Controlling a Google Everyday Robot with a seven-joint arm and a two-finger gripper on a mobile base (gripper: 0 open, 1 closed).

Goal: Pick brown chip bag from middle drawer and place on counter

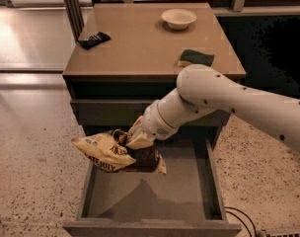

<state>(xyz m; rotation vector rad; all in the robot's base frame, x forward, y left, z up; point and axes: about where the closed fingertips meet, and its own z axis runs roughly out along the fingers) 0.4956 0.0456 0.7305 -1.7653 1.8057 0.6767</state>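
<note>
The brown chip bag [113,153], cream and dark brown with dark lettering, hangs in the air above the left part of the open middle drawer [155,196]. My gripper [132,143] is shut on the bag's top edge and holds it clear of the drawer's flat bottom, level with the closed drawer front above. The white arm reaches in from the right across the cabinet front. The tan counter [140,43] lies above and behind the gripper.
On the counter stand a white bowl [178,18] at the back, a green-and-yellow sponge [196,58] at the right front, partly behind the arm, and a dark flat object [93,39] at the left. A cable [241,218] lies on the speckled floor right of the drawer.
</note>
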